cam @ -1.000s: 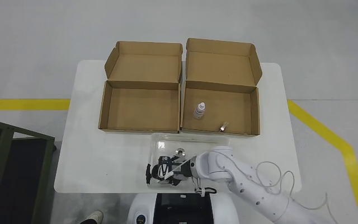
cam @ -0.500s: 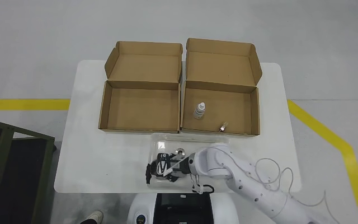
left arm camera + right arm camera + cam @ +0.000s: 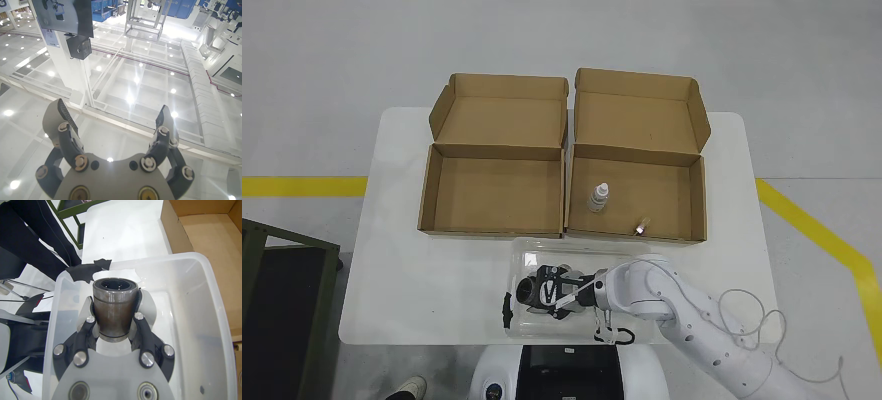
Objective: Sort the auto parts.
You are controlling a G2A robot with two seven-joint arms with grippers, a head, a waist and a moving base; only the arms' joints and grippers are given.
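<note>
My right gripper (image 3: 115, 303) is shut on a dark metal cylindrical bushing (image 3: 113, 308), held over the left end of the clear plastic bin (image 3: 211, 291). From above, the same gripper (image 3: 542, 290) and bushing (image 3: 532, 291) sit inside the bin (image 3: 522, 250) at the table's front. The right cardboard box (image 3: 682, 215) holds a small white bottle (image 3: 598, 196) and a small metal part (image 3: 641, 227). The left cardboard box (image 3: 492, 195) has nothing in it. My left gripper (image 3: 113, 113) is open with nothing between its fingers, pointing up at a ceiling.
Both boxes stand side by side at the back of the white table (image 3: 402, 260), lids folded back. Black tape (image 3: 85, 272) sticks to the bin's rim. A green rack (image 3: 272, 280) stands off the table's left side.
The right gripper has shifted slightly to the right and up within the bin, with the bushing in it. The boxes and their contents have not moved.
</note>
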